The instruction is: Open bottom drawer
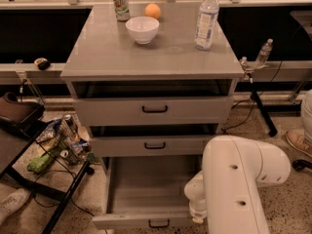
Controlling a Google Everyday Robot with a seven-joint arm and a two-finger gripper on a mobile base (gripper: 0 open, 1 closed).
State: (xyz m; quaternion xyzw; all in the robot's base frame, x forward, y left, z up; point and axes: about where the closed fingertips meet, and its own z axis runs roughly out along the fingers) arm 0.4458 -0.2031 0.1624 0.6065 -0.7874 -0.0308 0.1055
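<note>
A grey tabletop (pixel 107 52) carries a white bowl (pixel 142 29). A can (pixel 121 4) stands at the bowl's 11 o'clock, an orange (pixel 153 10) at its 1 o'clock and a water bottle (pixel 206 18) at its 3 o'clock. A cluttered black cart (pixel 53 145) stands at the scene's 8 o'clock.
</note>
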